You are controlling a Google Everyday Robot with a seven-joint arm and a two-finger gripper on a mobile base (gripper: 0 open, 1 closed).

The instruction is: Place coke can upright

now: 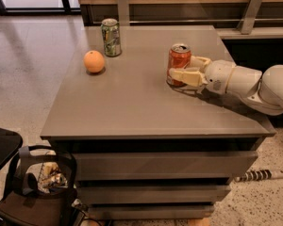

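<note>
The coke can (179,60) is red with a silver top. It stands upright on the grey table (132,102), right of the middle. My gripper (185,68) reaches in from the right, low over the table. One cream finger (184,76) lies across the can's near lower side and the other finger (201,61) is at its far right side. The fingers are letting go of the can between them. The can's base looks level with the tabletop.
An orange (94,61) and a green-and-white patterned can (111,37) stand at the table's far left. My white arm (254,84) lies over the right edge. A black chair and a bag (37,182) are on the floor at the lower left. A power strip (259,175) is on the floor at the right.
</note>
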